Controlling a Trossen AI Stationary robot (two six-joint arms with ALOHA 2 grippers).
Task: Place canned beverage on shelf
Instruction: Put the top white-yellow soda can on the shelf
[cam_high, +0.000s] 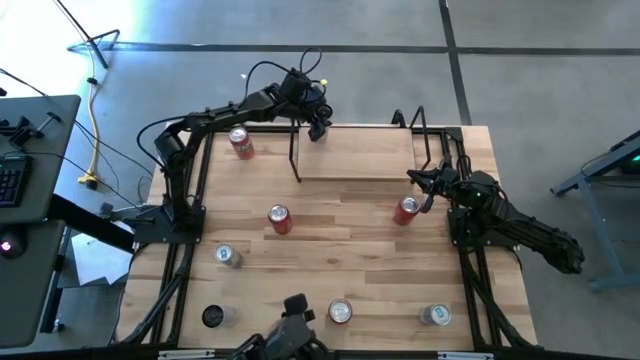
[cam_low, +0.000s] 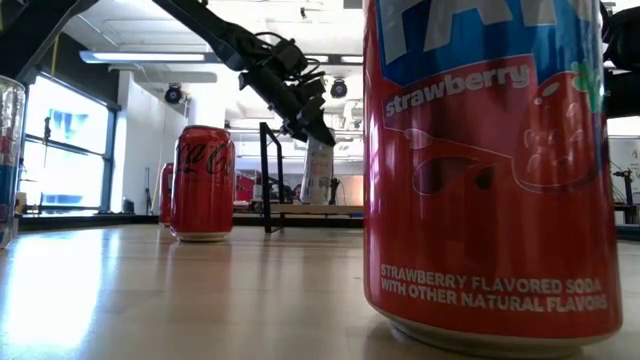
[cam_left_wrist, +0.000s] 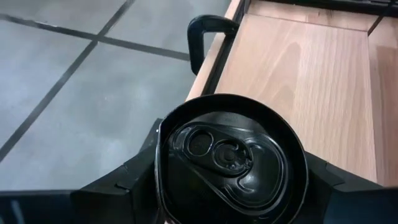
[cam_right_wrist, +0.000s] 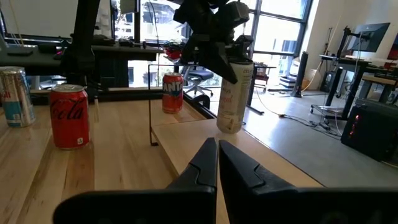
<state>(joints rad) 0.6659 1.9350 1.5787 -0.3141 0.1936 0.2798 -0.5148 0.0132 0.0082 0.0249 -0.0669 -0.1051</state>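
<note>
A slim pale can with a black top (cam_left_wrist: 230, 155) is in my left gripper (cam_high: 318, 125), which is shut on it. The can is at the far left corner of the shelf (cam_high: 355, 155), a light-wood board with thin black rods. It also shows in the right wrist view (cam_right_wrist: 235, 93) and in the low view (cam_low: 318, 172). My right gripper (cam_right_wrist: 217, 152) is shut and empty. It is at the shelf's right end (cam_high: 418, 180), just beyond a red can (cam_high: 406, 210). My left gripper pinches the can's upper wall just below the rim (cam_left_wrist: 163, 186) between its two fingers, one on each side. The fingers (cam_right_wrist: 214, 53) come from above, slanting down. The can stands nearly upright over the shelf's corner. I cannot tell whether its bottom (cam_right_wrist: 230, 127) touches the board.
Other cans stand on the table: red ones (cam_high: 241, 142) (cam_high: 279, 218), a silver one (cam_high: 228, 256), and a dark one (cam_high: 213, 316), a red one (cam_high: 340, 312) and a pale one (cam_high: 435, 316) near the front edge. A black clamp (cam_left_wrist: 208, 28) grips the far edge.
</note>
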